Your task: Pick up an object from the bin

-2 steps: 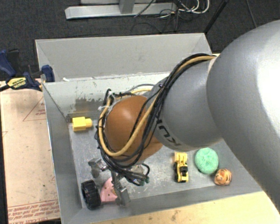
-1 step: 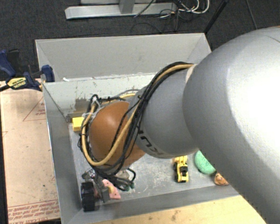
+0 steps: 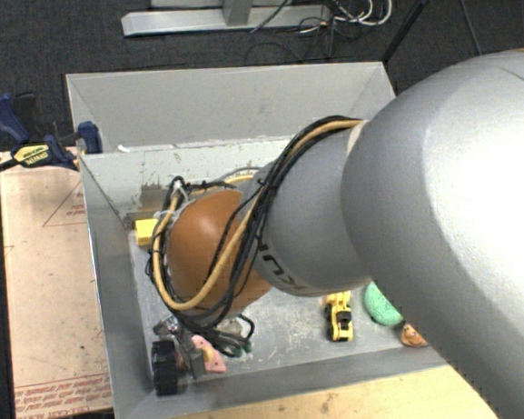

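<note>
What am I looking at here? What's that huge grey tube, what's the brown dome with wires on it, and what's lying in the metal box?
This is one camera looking down, slightly from the side, on a grey metal bin. The huge grey tube is a robot arm reaching in from the right. The brown dome with cables looped over it is a cover on the arm's wrist, so it is part of the machine. Below it, in the bin's near-left corner, sits the claw, the part meant to pick something up. I can't tell whether it holds anything. A small pink piece lies right beside it. Also on the bin floor are a yellow toy vehicle, a green lump and a yellow block near the left wall.
</note>
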Motion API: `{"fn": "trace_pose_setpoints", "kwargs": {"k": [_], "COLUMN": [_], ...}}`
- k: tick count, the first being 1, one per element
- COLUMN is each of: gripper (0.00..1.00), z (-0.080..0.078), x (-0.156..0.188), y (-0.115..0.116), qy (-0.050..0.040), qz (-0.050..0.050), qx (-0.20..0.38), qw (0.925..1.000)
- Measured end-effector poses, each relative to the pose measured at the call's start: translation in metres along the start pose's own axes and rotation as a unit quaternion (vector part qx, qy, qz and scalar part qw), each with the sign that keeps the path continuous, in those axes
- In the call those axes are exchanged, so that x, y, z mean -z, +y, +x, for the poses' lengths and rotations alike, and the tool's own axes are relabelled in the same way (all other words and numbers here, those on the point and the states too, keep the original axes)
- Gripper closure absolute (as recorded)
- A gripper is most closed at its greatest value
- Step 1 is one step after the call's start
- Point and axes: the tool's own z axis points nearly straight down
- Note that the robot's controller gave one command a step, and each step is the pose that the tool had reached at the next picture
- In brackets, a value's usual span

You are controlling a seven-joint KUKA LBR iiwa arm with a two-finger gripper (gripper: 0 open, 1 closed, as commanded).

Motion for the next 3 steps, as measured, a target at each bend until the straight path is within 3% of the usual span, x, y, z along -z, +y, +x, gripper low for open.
{"fn": "trace_pose_setpoints", "kwargs": {"k": [1, 2, 3], "gripper": [1.00, 1.00, 0.00], "z": [0.000, -0.010, 0.019], "x": [0.001, 0.063, 0.030], "y": [0.000, 0.002, -0.034], "qy": [0.0006, 0.0075, 0.0043], "qz": [0.000, 0.000, 0.001], "qx": [0.000, 0.008, -0.003], "qw": [1.0000, 0.9999, 1.0000]}}
